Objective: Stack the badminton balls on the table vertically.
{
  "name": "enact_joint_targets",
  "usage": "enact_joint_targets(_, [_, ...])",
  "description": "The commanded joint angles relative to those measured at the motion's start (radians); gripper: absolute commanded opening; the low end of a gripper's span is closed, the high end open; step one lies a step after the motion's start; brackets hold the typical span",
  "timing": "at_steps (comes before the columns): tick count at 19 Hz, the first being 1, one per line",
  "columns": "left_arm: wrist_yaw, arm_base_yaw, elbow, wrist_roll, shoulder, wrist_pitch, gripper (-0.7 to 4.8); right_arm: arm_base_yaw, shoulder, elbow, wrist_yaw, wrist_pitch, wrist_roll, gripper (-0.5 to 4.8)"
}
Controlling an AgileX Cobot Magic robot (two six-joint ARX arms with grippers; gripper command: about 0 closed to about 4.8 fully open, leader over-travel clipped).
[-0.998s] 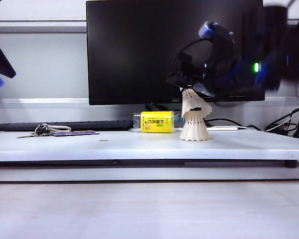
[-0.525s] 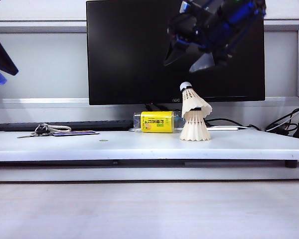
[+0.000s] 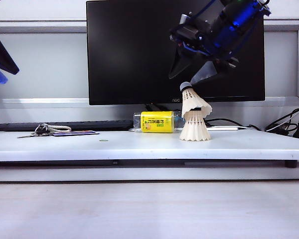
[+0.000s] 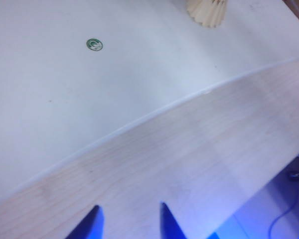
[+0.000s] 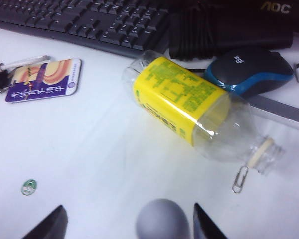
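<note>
Stack looks done: one shuttlecock (image 3: 193,105) sits tilted on the other (image 3: 195,130) on the table (image 3: 89,145), just beneath the right gripper (image 3: 189,75), jaws spread around the top cork, not touching; left gripper (image 4: 128,221) spread, far off; only adjusting the top one remains

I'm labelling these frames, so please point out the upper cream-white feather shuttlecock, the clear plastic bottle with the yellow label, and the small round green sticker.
Upper cream-white feather shuttlecock (image 3: 193,103): exterior view, feather skirt.
Clear plastic bottle with yellow label (image 5: 182,101): right wrist view, label.
Small round green sticker (image 4: 94,45): left wrist view, centre.
</note>
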Motion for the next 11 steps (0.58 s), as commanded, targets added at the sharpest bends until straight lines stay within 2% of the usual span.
enact_joint_targets(1, [0.024,0.0,0.001,0.001,-0.002,0.013,1.58,0.001,0.021,0.003,-0.003,0.018,-0.003,3.24])
enact_joint_targets(6, [0.024,0.0,0.001,0.001,-0.002,0.013,1.57,0.0,0.038,0.003,0.018,0.036,-0.011,3.17])
enact_joint_targets(8, [0.024,0.0,0.001,0.001,-0.002,0.013,1.57,0.0,0.043,0.003,0.017,0.04,-0.027,2.55])
enact_joint_targets(11, [0.024,0.0,0.001,0.001,-0.002,0.013,1.57,0.001,0.044,0.003,0.017,0.041,-0.027,2.49])
